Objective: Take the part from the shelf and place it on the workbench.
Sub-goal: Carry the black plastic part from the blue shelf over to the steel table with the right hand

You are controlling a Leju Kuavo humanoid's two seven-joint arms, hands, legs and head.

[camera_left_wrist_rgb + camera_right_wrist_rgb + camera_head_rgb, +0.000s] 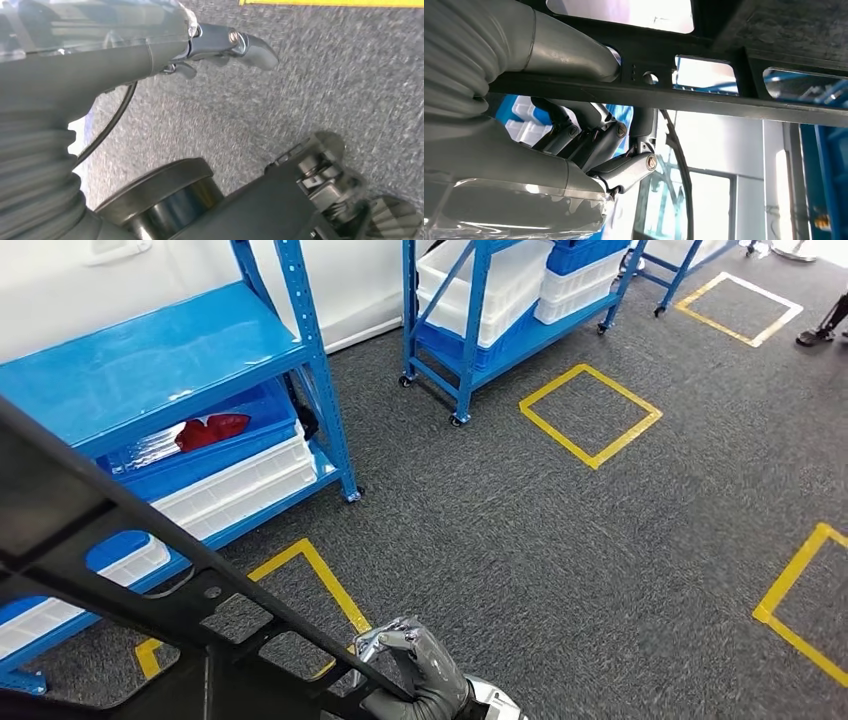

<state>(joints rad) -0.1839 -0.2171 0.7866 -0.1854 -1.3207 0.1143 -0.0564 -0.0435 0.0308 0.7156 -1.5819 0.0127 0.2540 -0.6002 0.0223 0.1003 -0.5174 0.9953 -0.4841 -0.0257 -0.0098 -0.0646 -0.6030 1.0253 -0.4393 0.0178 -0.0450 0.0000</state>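
at the lower left of the head view, the part (pixel 120 560), a large black frame with open cut-outs, crosses the picture at a slant above the grey carpet (pixel 560 540), well off the shelf (pixel 150 360). the right hand (pixel 415 670) grips one of its bars from beneath; in the right wrist view its fingers (pixel 599 145) curl up around the bar. the left hand (pixel 150 45) hangs over the carpet with its fingers (pixel 240 45) stretched out and nothing in them. behind the part, the blue shelf holds white and blue bins (pixel 240 475), one with a red thing (pixel 212 428) inside. yellow tape squares (pixel 590 415) mark the floor near a second blue rack (pixel 500 310)
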